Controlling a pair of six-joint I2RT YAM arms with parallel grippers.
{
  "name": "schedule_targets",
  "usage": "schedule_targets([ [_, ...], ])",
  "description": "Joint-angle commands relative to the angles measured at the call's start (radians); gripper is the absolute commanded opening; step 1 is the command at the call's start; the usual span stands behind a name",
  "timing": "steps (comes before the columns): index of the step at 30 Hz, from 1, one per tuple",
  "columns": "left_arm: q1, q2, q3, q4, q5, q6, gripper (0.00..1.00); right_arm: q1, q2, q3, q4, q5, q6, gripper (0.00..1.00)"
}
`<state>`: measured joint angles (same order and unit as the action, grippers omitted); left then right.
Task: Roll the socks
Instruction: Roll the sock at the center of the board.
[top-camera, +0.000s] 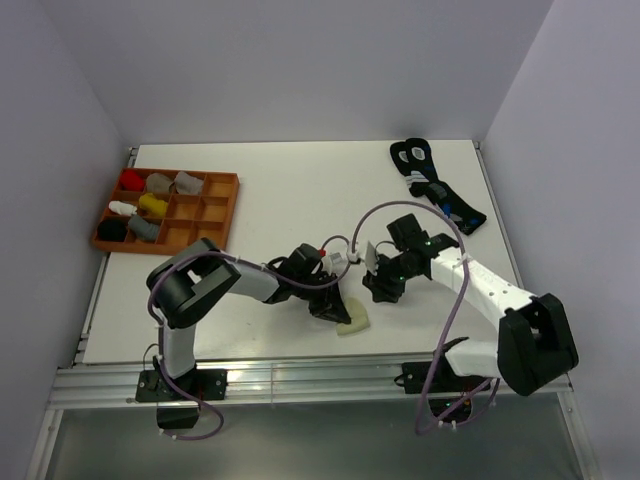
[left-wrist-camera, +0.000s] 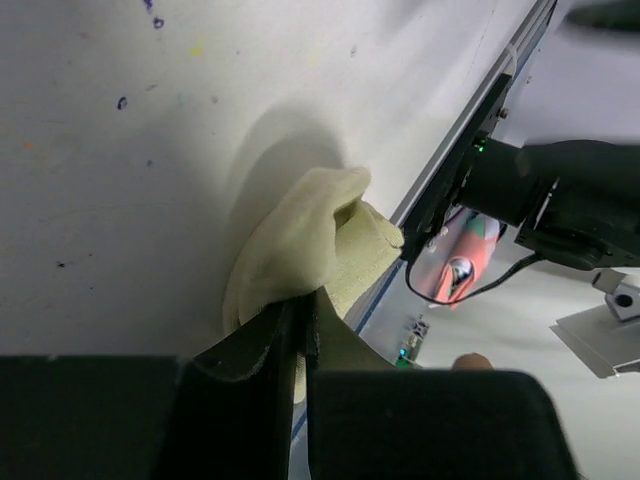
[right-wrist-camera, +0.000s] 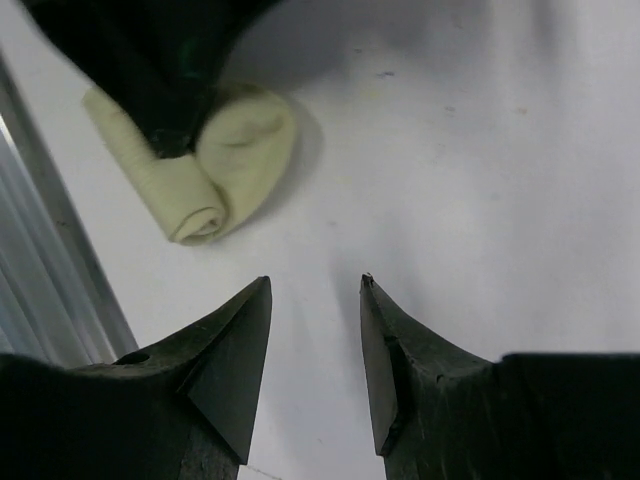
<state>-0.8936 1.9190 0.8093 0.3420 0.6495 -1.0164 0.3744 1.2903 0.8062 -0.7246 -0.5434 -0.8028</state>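
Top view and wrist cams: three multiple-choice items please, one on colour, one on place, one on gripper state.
1. The tray is: A orange-brown, B blue, C white.
2. The cream sock lies: A in the tray, B at the near edge of the table, C at the far left corner.
3. The right gripper is: A shut on the sock, B open and empty, C out of view.
Answers: A, its rim is orange-brown; B, it sits by the near edge, pinched by the left gripper; B, its fingers stand apart over bare table.
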Motion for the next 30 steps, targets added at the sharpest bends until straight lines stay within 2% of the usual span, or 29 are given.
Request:
schedule_targets([
  [1,0.004,0.077,-0.019,-0.333,-0.021,0.070,0.00,0.086,-0.086,-0.086,0.003,-0.007,-0.093,0.48],
  [5,0.005,0.080,0.008,-0.372,-0.025,0.070,0.00,0.213,-0.152,-0.153,0.054,0.040,-0.099,0.49],
  [16,0.007,0.112,0.077,-0.411,-0.008,0.068,0.00,0.297,-0.155,-0.136,0.010,-0.012,-0.118,0.52],
  [23,0.007,0.120,0.074,-0.394,0.001,0.059,0.00,0.428,-0.137,-0.157,0.080,0.025,-0.056,0.50],
  [30,0.007,0.120,0.065,-0.377,0.006,0.052,0.00,0.480,-0.083,-0.165,0.116,0.060,-0.041,0.48],
])
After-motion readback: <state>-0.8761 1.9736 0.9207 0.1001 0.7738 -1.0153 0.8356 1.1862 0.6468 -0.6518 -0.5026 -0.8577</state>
